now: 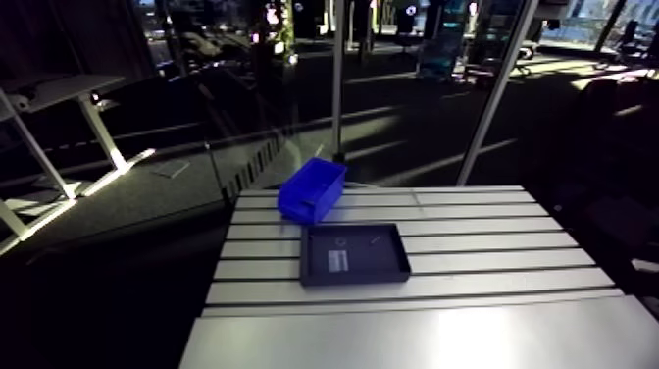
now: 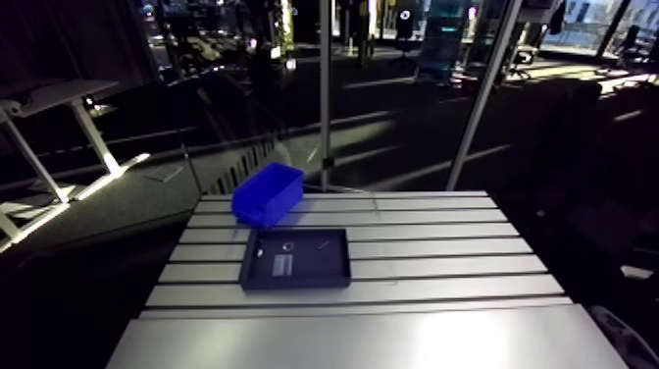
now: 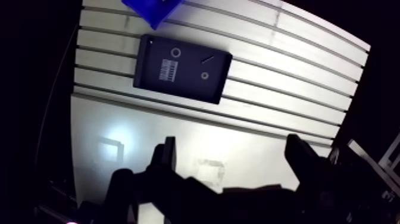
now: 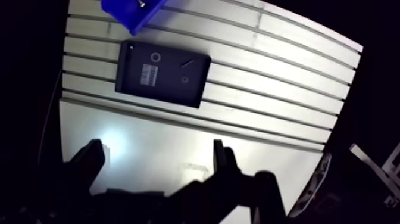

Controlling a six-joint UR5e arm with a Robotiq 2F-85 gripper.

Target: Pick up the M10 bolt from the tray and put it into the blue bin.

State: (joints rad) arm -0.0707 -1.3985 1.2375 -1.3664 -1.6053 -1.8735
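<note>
Under the claw (image 3: pixel 237 158) lies the smooth, glare-lit near part of the slotted aluminium table (image 3: pixel 286 89). The claw's two fingers stand spread wide with nothing between them. Ahead of the claw, well apart from it, a dark tray (image 3: pixel 190 89) sits flat across the slots. In the tray lie a slim bolt (image 3: pixel 207 58), a ring (image 3: pixel 175 52), a smaller ring (image 3: pixel 205 75) and a striped white label (image 3: pixel 168 71). Beyond the tray, just beside its far corner, stands the blue bin (image 3: pixel 152 11).
</note>
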